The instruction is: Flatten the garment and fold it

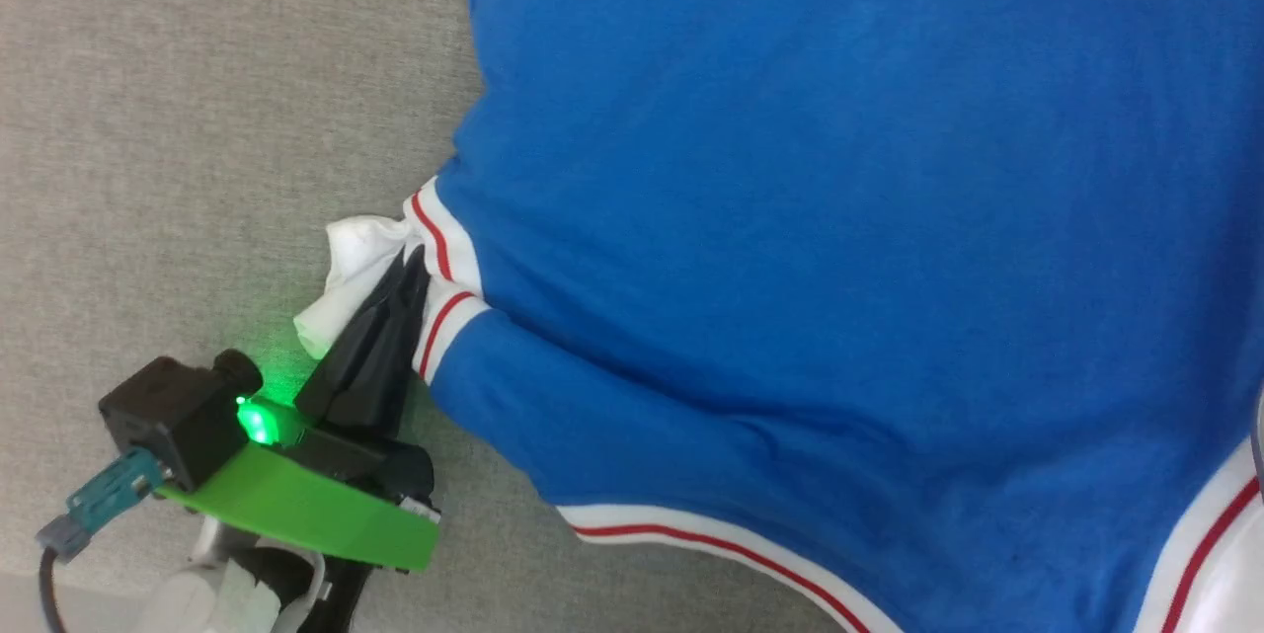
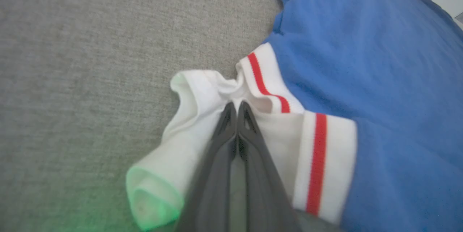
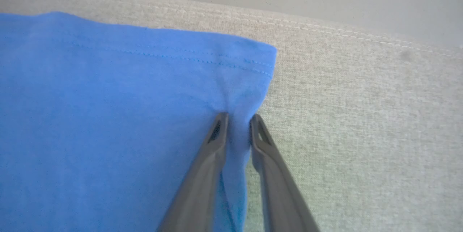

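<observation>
In the head view, the garment (image 1: 839,218) lies on the bench (image 1: 197,119) and takes up the centre and right of the frame, with bare bench to its left. The left gripper (image 1: 414,260) reaches in from the lower left, its jaws closed on the sleeve (image 1: 355,246) at the garment's left edge. In the right wrist view, the garment lies at left and the bench at right. At centre, the right gripper (image 3: 238,119) has the garment's side edge between its jaws, just below the corner.
</observation>
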### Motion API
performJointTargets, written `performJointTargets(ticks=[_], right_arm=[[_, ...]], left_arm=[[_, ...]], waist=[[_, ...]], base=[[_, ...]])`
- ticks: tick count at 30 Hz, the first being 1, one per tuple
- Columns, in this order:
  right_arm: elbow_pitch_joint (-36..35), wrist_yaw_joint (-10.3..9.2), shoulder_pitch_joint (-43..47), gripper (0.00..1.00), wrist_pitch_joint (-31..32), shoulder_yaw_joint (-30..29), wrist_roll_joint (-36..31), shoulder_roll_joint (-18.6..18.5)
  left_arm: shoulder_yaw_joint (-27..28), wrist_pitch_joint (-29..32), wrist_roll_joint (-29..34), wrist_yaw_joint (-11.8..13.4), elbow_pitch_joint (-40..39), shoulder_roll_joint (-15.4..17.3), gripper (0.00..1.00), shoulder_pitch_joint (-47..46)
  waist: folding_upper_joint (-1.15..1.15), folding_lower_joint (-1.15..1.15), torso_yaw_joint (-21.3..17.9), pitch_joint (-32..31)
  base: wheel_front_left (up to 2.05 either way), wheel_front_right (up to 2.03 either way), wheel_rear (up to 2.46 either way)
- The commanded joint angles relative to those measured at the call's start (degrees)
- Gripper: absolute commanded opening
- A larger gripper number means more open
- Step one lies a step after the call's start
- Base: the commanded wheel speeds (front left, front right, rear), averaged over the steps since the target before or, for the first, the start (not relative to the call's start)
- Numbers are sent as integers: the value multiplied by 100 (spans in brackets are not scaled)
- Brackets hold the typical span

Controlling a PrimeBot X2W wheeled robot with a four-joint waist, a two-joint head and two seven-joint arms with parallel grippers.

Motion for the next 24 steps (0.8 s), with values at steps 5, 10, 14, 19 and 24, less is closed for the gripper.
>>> performJointTargets(ticks=[5, 10, 14, 19, 24], right_arm=[[-299, -8, 236, 0, -550, -436, 214, -25], [-513, -8, 796, 0, -783, -448, 743, -285], [-881, -8, 1642, 0, -763, -320, 1270, -818], [-1341, -8, 3112, 0, -772, -282, 2137, -1331], [-1972, -8, 4916, 0, -741, -442, 2662, -1076]], left_arm=[[11, 171, -39, 140, 995, 31, 0, -6], [-15, 167, -71, 135, 1375, 21, 0, 21], [-60, 199, -106, 162, 1642, -4, 0, 141], [-73, 213, -168, 226, 1936, -33, 0, 380], [-84, 242, -209, 310, 2062, -50, 0, 601]], waist=[[0, 0, -136, -752], [0, 0, -340, -1565], [0, 0, -527, -2214], [0, 0, -804, -2936], [0, 0, -1030, -3398]], base=[[0, 0, 0], [0, 0, 0], [0, 0, 0], [0, 0, 0], [0, 0, 0]])
